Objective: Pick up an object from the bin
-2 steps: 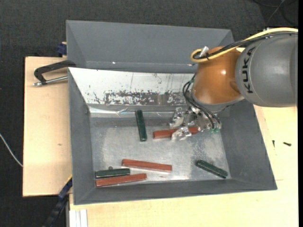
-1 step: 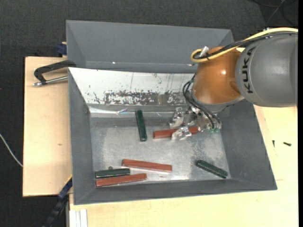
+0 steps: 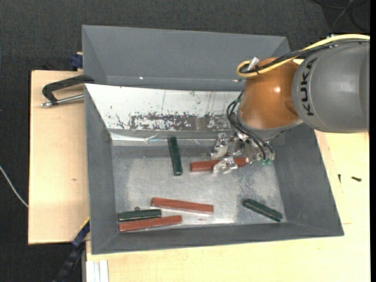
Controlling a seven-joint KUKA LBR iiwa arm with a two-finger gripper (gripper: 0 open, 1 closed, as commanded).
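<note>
Nearest the front wall of the grey metal bin [image 3: 97,175], at its left corner, two bars are seen lying side by side and touching: a long red-brown bar [image 3: 150,223] at the very front and a shorter dark green bar [image 3: 139,214] just behind it. A second long red-brown bar [image 3: 182,205] is laid just beyond these, nearly level and a little to their right. Well apart from them, in the front right corner, a small dark green bar [image 3: 262,210] is found lying aslant.

Further back, near the middle of the floor, the gripper [image 3: 226,160] is lowered onto a short red-brown bar [image 3: 202,167]. The bar's left part is shown clear of the gripper, and a bit of red is glimpsed on the gripper's other side. Whether the gripper is clenched on this bar or released cannot be told. Just left of it, a dark green bar [image 3: 175,155] is set almost upright in the view, apart from the short red-brown bar.

Behind and above the gripper, the orange wrist cover [image 3: 267,98] and the grey arm [image 3: 341,87] are seen reaching in from the right.
</note>
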